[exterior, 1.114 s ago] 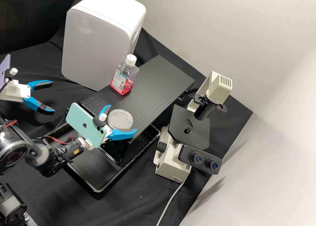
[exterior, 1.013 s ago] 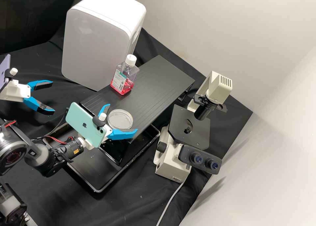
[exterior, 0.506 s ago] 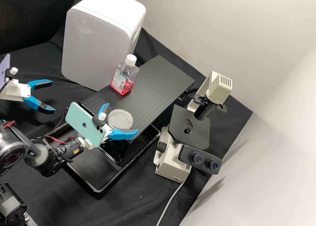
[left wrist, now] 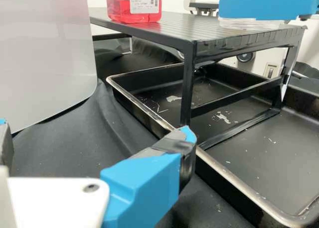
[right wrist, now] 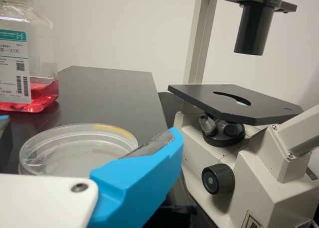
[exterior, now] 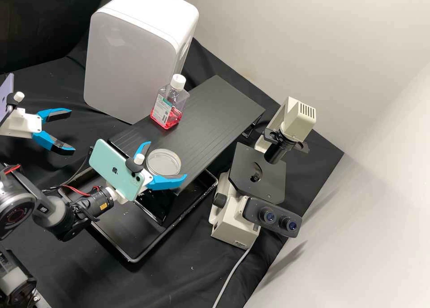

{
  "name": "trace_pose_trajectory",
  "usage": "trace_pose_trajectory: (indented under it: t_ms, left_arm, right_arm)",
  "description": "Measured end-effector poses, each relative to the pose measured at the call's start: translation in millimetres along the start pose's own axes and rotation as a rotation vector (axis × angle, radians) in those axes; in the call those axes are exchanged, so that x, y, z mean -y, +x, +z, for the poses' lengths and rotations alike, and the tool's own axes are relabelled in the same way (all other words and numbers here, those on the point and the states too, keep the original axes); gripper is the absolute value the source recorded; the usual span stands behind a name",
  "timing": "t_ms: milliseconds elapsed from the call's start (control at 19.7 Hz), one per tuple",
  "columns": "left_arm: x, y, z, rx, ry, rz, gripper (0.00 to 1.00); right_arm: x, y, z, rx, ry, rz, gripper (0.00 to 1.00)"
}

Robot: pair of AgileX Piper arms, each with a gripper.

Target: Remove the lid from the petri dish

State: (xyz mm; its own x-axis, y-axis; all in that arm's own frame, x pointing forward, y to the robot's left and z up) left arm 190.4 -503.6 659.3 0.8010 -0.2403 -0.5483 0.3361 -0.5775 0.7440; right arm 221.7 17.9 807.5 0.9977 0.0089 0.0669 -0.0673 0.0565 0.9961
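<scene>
The high view takes in both pincers. The right pincer [exterior: 166,161] is spread wide around the petri dish [exterior: 164,162], with one blue finger on each side of it. The left pincer [exterior: 70,133] is also spread and holds nothing; it hangs well apart over the desk [exterior: 201,272], near the white box [exterior: 134,48]. The dish, its lid on, sits at the end of the black shelf [exterior: 215,115] nearest the arms, and the bottle [exterior: 168,104] of red liquid stands farther along. The right wrist view shows one finger just beside the dish's rim; I cannot tell whether it touches. The left wrist view shows the speckled tray [left wrist: 149,113] under the shelf.
</scene>
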Motion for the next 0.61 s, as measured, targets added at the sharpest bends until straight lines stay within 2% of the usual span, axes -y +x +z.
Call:
trace_pose_trajectory:
  t_ms: [608]
  left_arm:
    - [1.7,0.5,-0.5,-0.002,0.001,-0.006,1.00]
  right_arm:
    - [-1.3,0.1,1.5,0.007,0.004,0.006,0.00]
